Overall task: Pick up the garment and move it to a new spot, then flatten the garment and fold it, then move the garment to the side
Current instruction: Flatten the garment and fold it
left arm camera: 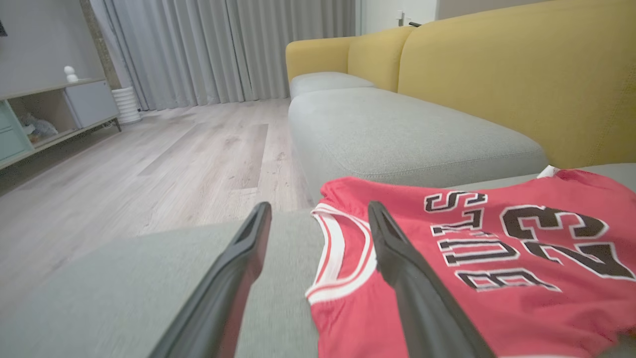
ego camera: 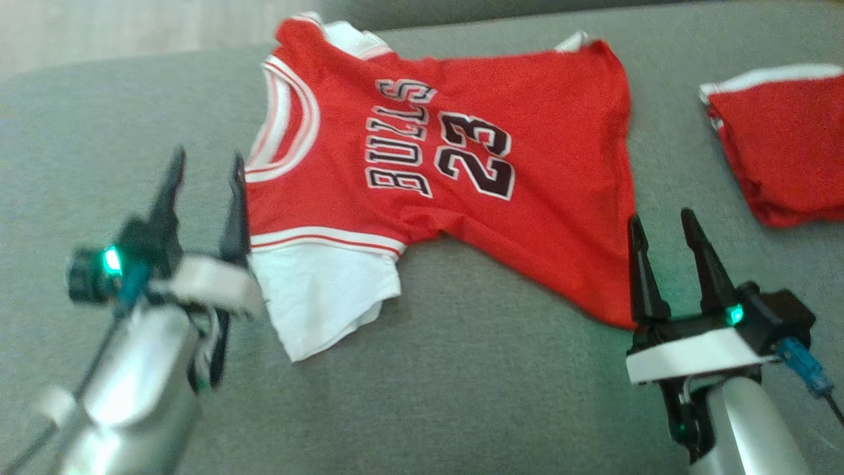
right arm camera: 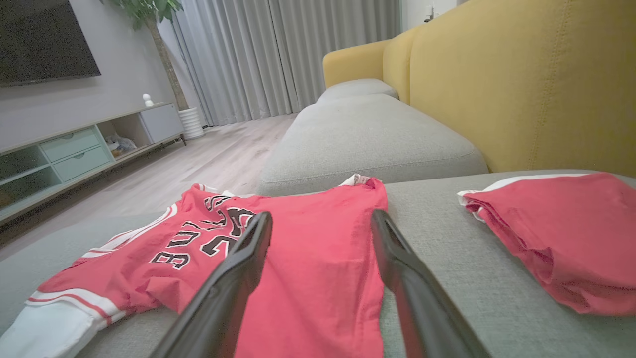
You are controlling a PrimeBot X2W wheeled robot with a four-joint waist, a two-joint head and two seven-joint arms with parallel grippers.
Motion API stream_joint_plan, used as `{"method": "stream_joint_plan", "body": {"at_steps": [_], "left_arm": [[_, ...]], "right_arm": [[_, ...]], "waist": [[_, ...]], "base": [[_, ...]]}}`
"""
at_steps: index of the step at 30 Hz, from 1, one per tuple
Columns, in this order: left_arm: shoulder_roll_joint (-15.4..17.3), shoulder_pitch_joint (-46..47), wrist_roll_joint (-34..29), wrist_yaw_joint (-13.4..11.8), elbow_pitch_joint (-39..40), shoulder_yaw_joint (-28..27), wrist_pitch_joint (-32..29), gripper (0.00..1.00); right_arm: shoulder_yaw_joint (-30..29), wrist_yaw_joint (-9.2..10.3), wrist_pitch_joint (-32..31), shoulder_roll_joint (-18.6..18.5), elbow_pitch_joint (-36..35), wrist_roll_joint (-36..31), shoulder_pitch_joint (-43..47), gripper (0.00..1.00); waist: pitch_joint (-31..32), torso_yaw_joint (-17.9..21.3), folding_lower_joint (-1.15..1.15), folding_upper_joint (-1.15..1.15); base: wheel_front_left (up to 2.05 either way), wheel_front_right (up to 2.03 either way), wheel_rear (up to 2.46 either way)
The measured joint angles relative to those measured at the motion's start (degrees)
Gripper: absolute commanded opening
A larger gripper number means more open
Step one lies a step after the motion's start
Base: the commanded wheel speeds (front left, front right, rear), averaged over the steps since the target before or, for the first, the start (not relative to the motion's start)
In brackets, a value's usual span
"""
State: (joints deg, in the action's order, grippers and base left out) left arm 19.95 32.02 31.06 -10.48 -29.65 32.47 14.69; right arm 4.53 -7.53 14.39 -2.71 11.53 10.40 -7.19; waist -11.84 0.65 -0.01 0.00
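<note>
a grey sofa (ego camera: 461, 382) seat carries everything, its weave flat under both arms; behind it, ahead of the tools in the wrist views, rises a mustard yellow backrest (left arm camera: 497, 74), and more grey seat cushions run on beyond the fingers

off the sofa's open side lies a pale wood floor (left arm camera: 174, 159), closed at the far end by long grey curtains (left arm camera: 223, 49); a low cabinet (right arm camera: 74, 149) with pale green drawers stands along the wall under a dark television (right arm camera: 44, 40)

a second red garment (ego camera: 784, 152), bunched and white-edged, sits to the right of the right tool (ego camera: 661, 216), apart from its fingers

the red jersey (ego camera: 527, 198) lies face up between the two tools, spread but creased, its lower edge drawn in toward the middle; its long axis runs from one tool to the other: the white-trimmed neckline sits by the left tool (ego camera: 206, 156), the hem by the right tool, so the "bulls 23" print reads sideways; a white sleeve spills out just right of the left tool's wrist

the left tool stands open with nothing between its fingers, one finger over bare cushion, the other over the collar; the right tool is open too and holds nothing, one finger over red cloth near the hem corner, the other over grey seat; whether either finger touches the cloth i cannot tell
</note>
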Motion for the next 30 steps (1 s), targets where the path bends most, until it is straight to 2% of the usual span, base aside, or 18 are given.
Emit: {"method": "stream_joint_plan", "body": {"at_steps": [4, 9, 16, 20, 30], "left_arm": [[-1.5, -8.7, -0.4, -0.9, 3.8, -1.5, 0.0, 1.00], [-3.2, -16.1, -0.7, -1.1, 4.5, -2.1, 0.0, 1.00], [-4.3, -16.6, -1.8, -1.0, 4.7, -3.9, 0.0, 1.00], [-4.9, -16.7, -1.8, -0.1, 2.9, -4.1, 0.0, 1.00], [-6.9, -17.9, -0.7, 2.0, -1.5, -0.4, -6.4, 1.00]], "right_arm": [[-0.5, 0.00, 0.0, 0.0, 0.3, 0.0, 2.0, 1.00], [-0.4, 0.00, 0.0, 0.0, 0.5, 0.0, 2.9, 1.00], [0.8, 0.00, 0.0, 0.0, 1.0, 0.0, 3.1, 1.00], [1.0, 0.00, 0.0, 0.0, 1.2, 0.0, 3.1, 1.00], [1.0, 0.00, 0.0, 0.0, 1.6, 0.0, 3.3, 1.00]], "waist": [[2.8, -2.5, 0.00, 0.00], [5.2, -4.2, 0.00, 0.00], [5.7, -3.1, 0.01, 0.00], [5.8, -2.0, 0.02, 0.00], [6.8, -1.1, 0.01, 0.00]], "base": [[0.00, 0.00, 0.00], [0.00, 0.00, 0.00], [0.00, 0.00, 0.00], [0.00, 0.00, 0.00], [0.00, 0.00, 0.00]]}}
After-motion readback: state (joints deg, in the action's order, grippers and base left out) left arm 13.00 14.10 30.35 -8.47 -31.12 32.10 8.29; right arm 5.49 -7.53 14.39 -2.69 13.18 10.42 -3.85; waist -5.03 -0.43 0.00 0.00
